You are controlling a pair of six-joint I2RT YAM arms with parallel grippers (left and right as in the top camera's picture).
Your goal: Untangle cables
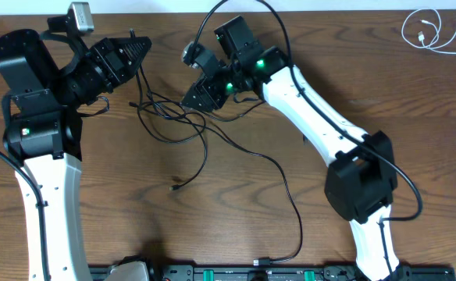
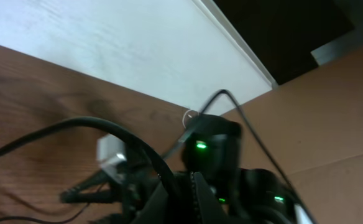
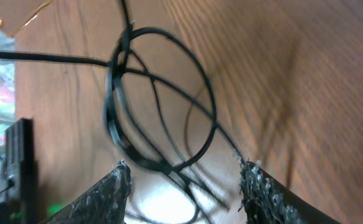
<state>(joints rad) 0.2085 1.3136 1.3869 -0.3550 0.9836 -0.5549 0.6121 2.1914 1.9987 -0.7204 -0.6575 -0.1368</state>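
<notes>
The right hand [image 3: 186,168] stands open over the tangled black cables [image 1: 173,115]. Whether the left hand [image 1: 139,48] grips anything, one cannot tell.

- Tangled cables [image 1: 169,117] lie on the table [image 1: 415,140] toward its far edge, between the left gripper [image 1: 140,48] and the right gripper [image 1: 193,95].
- One strand [image 1: 290,207] trails to the near edge.
- A separate cord [image 1: 431,33] sits in the far right corner.
</notes>
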